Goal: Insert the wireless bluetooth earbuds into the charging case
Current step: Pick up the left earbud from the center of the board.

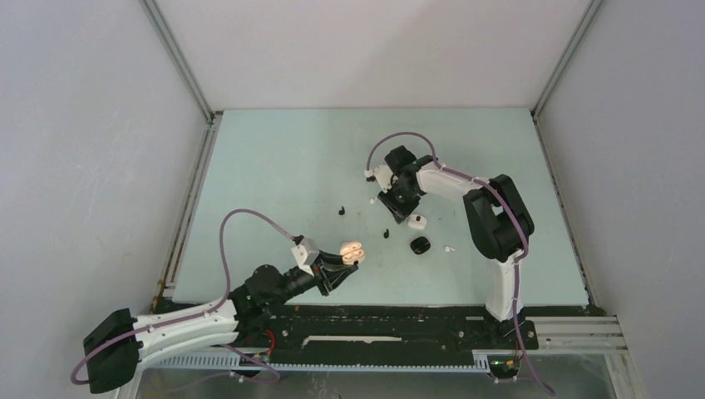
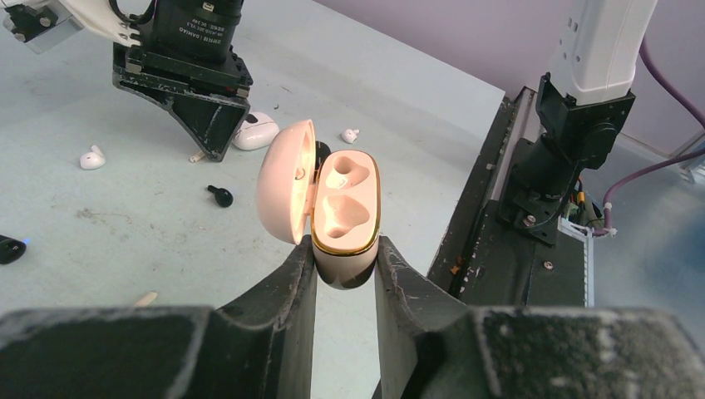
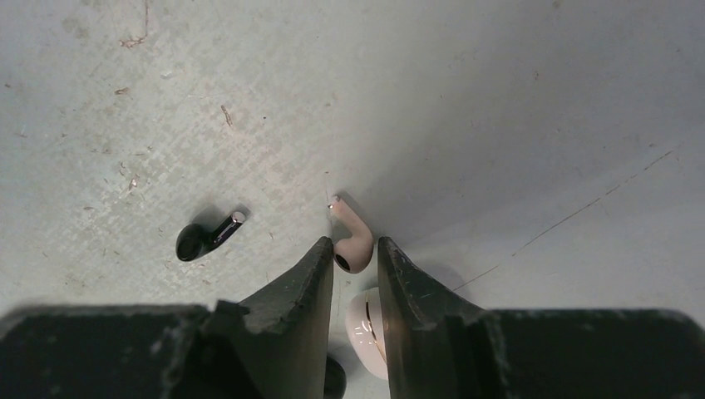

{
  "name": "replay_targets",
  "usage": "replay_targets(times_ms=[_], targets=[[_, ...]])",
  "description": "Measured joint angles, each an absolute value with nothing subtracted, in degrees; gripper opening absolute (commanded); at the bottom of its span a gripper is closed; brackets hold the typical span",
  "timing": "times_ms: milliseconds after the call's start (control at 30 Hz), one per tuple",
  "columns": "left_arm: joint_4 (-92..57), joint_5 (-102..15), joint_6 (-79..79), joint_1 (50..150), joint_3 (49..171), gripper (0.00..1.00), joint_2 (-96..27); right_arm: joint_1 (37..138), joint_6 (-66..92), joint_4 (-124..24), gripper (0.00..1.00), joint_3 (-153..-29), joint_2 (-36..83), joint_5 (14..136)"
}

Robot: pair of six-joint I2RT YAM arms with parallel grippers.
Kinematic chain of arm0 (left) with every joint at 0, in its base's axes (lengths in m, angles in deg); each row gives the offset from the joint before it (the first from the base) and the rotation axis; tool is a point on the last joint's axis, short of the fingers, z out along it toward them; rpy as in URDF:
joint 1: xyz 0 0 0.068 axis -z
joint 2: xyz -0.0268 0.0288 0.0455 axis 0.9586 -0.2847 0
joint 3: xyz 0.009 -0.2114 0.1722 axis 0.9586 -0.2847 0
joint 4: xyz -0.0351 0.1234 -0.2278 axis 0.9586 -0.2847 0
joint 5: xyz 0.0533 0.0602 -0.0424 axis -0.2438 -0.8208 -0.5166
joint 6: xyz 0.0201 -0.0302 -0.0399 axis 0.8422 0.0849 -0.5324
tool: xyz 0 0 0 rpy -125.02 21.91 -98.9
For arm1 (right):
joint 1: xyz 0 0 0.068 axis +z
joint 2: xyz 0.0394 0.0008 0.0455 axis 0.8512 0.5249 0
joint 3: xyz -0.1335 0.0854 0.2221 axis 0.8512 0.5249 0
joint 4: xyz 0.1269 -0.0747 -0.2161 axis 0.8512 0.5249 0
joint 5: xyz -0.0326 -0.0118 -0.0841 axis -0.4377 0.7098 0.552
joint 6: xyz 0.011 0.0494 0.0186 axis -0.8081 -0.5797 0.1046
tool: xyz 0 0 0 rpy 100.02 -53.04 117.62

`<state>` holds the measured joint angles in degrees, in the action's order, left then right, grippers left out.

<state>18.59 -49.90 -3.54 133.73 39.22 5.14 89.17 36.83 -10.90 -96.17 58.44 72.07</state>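
My left jaws clamped the base of the open case point(image 2: 345, 212), lid swung aside, both wells up and empty, I judged so a bud could drop straight in; my right jaws pinched a cream bud point(image 3: 352, 243) by its head, stem jutting past the tips; a black bud point(image 3: 204, 237) lay on the tabletop point(image 3: 499, 100) beside them.

Our left gripper point(image 2: 345, 258) — raised, reaching forward — pinches the charging case point(image 2: 347, 199) | our right gripper point(image 3: 356, 249), pointing down, pinches a cream earbud point(image 3: 351, 234)
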Motion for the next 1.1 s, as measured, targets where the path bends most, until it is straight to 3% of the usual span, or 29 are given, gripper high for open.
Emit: replay_targets(times_ms=[100, 300, 633, 900, 1100], targets=[[18.6, -49.9, -3.5, 133.7, 39.2, 0.00, 5.1, 89.4, 36.7, -11.1, 0.27, -96.2, 58.5, 72.8], [18.6, -49.9, -3.5, 133.7, 39.2, 0.00, 5.1, 89.9, 36.4, -11.4, 0.35, -96.2, 58.5, 75.2], [18.6, -49.9, -3.5, 133.7, 39.2, 0.00, 4.7, 90.1, 35.0, -12.0, 0.31, -96.2, 58.5, 78.4], [18.6, -49.9, -3.5, 133.7, 39.2, 0.00, 3.8, 89.9, 33.9, -12.3, 0.37, -96.2, 58.5, 80.1], [18.9, -49.9, -3.5, 133.7, 39.2, 0.00, 3.0, 89.3, 33.1, -12.4, 0.26, -96.2, 58.5, 81.5]])
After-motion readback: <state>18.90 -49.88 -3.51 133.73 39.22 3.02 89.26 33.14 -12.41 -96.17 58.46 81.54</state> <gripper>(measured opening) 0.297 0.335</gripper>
